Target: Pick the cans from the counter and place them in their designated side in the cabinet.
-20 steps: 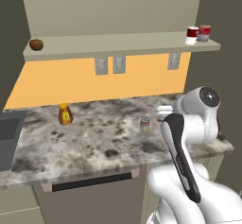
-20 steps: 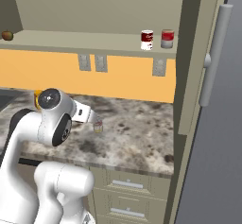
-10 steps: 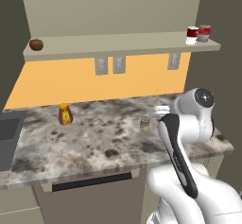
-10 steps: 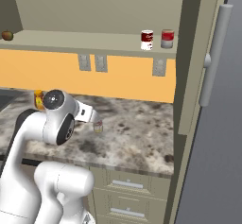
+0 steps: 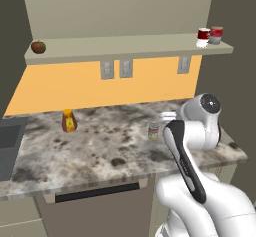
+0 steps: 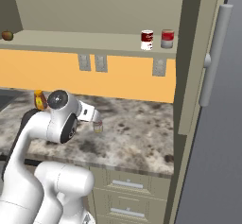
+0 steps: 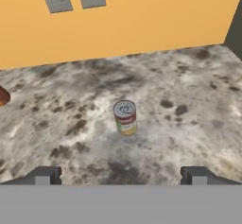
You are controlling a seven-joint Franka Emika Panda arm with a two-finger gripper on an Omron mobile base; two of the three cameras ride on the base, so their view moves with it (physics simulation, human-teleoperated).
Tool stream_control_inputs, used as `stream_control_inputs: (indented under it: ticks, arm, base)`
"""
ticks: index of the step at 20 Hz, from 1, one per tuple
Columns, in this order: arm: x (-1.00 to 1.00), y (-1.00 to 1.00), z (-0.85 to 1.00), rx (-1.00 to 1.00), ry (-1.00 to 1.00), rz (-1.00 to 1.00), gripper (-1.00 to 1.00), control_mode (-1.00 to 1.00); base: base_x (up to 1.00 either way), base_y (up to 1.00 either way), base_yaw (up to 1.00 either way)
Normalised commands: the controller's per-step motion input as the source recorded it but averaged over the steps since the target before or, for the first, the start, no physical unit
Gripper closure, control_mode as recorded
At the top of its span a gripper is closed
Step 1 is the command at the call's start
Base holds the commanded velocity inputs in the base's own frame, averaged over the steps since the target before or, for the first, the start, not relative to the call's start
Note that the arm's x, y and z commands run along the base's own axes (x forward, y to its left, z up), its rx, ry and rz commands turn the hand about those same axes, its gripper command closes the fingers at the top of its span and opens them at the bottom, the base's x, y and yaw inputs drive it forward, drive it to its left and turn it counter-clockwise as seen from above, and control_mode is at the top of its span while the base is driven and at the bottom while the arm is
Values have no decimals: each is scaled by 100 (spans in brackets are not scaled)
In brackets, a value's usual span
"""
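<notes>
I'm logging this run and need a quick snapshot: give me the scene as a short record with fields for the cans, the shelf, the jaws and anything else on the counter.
can on counter: silver can with green-and-orange label, upright, on the speckled counter
cans on shelf: dark red-and-white can and brighter red-and-grey can, side by side at the right end of the shelf
gripper: jaws wide open, empty, short of the counter can
other items: orange bottle on the counter's left; round brown thing at the shelf's left end
task state: one can not yet picked

arm [image 5: 187,146] reaching over counter | jaws wide apart, empty
</notes>
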Motion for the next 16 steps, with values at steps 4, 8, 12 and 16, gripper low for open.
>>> stream_control_inputs:
  ticks: [4, 8, 12, 16]
  arm:
    - [10, 0, -20, 0, 5, 0, -100, -100]
    - [9, 0, -17, 0, 6, 0, -100, -100]
    - [11, 1, -16, 0, 4, 0, -100, -100]
    - [18, 4, -11, 0, 0, 0, -100, -100]
  base:
    - [0, 0, 0]
    - [0, 0, 0]
    - [0, 0, 0]
    - [0, 0, 0]
